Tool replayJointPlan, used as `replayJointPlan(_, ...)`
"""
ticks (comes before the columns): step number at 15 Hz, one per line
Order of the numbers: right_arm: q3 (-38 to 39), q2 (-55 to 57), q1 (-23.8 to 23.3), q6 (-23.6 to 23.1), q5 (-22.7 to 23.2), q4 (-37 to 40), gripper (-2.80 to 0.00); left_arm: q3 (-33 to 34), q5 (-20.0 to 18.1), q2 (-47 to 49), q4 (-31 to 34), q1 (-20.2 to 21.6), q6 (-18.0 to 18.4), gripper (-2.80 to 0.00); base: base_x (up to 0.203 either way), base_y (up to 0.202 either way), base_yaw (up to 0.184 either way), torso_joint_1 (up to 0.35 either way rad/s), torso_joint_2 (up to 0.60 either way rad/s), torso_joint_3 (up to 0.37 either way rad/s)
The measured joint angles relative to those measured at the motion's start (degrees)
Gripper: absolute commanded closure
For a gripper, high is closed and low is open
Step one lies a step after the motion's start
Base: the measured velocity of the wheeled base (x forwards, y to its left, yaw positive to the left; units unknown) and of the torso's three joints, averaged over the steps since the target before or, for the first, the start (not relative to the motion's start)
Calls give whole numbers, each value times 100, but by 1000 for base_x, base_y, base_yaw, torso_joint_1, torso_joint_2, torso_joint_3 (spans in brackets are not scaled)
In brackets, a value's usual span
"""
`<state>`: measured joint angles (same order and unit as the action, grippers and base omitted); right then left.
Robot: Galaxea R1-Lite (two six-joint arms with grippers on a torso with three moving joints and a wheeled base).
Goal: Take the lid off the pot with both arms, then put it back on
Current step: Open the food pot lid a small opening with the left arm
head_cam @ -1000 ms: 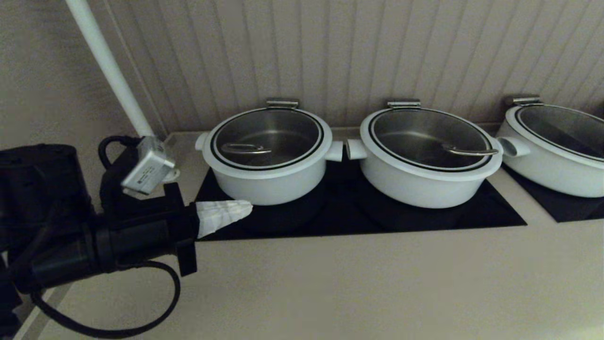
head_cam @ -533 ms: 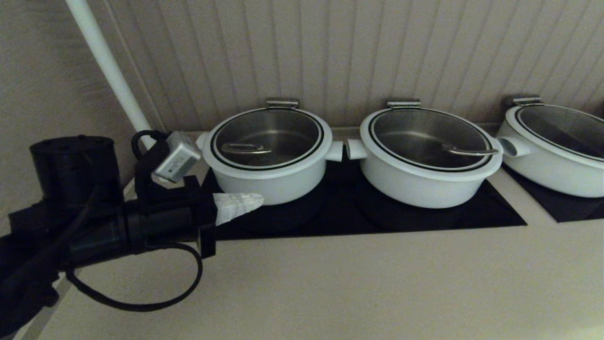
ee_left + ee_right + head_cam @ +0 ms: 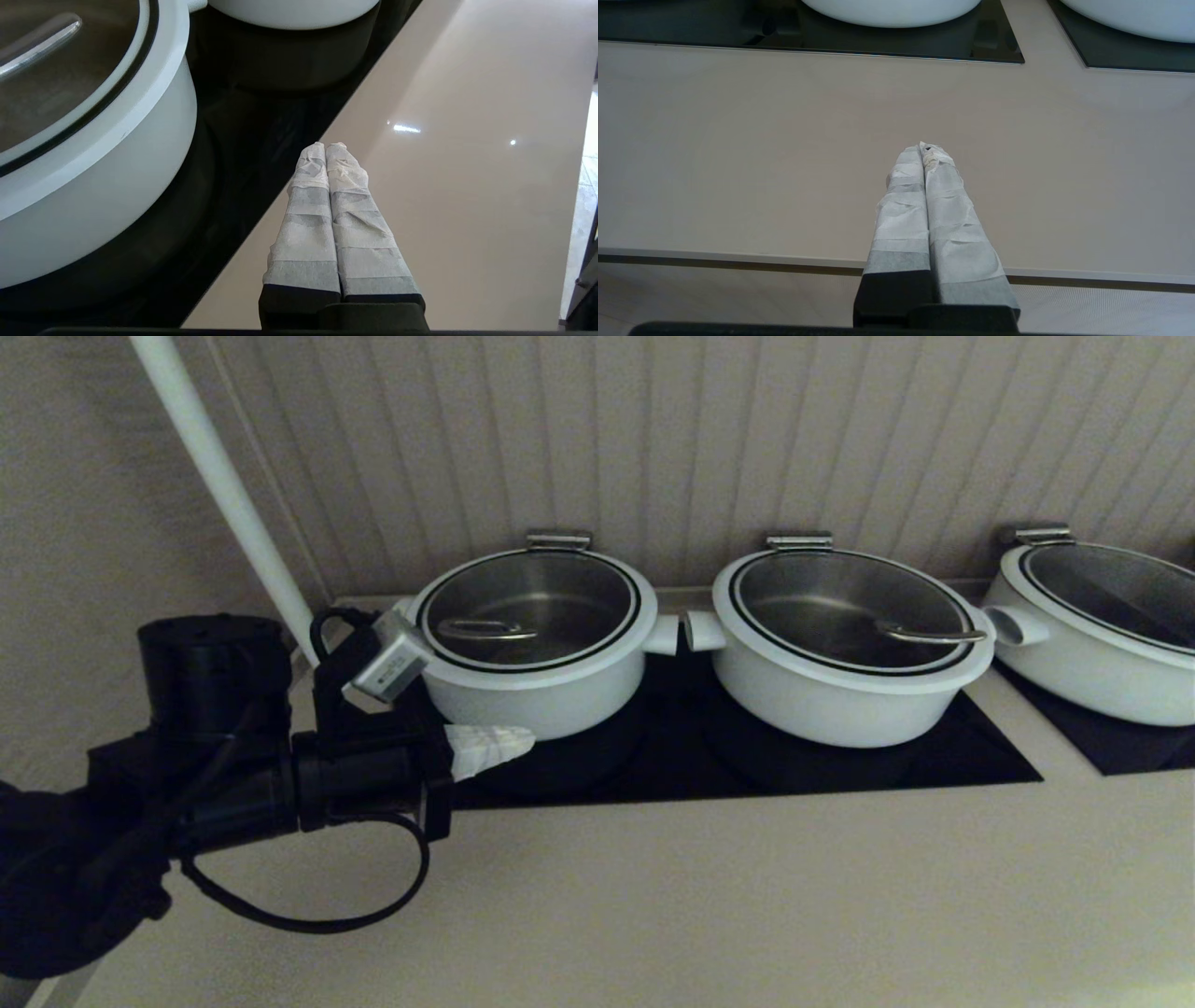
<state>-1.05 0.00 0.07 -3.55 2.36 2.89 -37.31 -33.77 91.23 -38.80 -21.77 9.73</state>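
Note:
The pot (image 3: 537, 695) is the deeper white one at the left of the black cooktop. Its glass lid (image 3: 528, 607) with a thin steel handle (image 3: 485, 631) sits closed on it. My left gripper (image 3: 525, 741) is shut and empty, low in front of the pot's left side, just clear of its wall. In the left wrist view the gripper (image 3: 326, 147) hovers over the cooktop edge beside the pot (image 3: 103, 186), and part of the lid (image 3: 56, 74) shows. My right gripper (image 3: 926, 148) is shut and empty over the bare counter near its front edge, out of the head view.
A wider white pot (image 3: 840, 695) with its own lid stands just right of the task pot, stub handles nearly touching. A third white pot (image 3: 1092, 663) sits at far right. A white pipe (image 3: 224, 485) runs up the wall behind my left arm. The beige counter (image 3: 747, 896) lies in front.
My left arm has moved right and forward, bringing the shut gripper from the cooktop's left corner to just in front of the pot. The pots and lids have not moved.

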Motion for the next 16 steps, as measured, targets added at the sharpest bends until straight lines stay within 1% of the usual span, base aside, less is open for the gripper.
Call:
replayJointPlan(3, 0, 0, 0, 0, 0, 0, 0, -79, 89, 117, -180, 4, -9, 0, 0, 0, 0, 0, 0, 0)
replayJointPlan(6, 0, 0, 0, -2, 2, 0, 0, -170, 412, 332, -626, 9, -23, 0, 0, 0, 0, 0, 0, 0)
replayJointPlan(9, 0, 0, 0, -2, 0, 0, 0, -241, 545, 484, -654, 7, -26, 0, 0, 0, 0, 0, 0, 0)
replayJointPlan(14, 0, 0, 0, 0, 2, 0, 0, -447, 891, 687, -665, 13, -22, 0, 0, 0, 0, 0, 0, 0)
replayJointPlan(16, 0, 0, 0, -2, 0, -2, 0, -544, 938, 753, -662, 29, -22, 0, 0, 0, 0, 0, 0, 0)
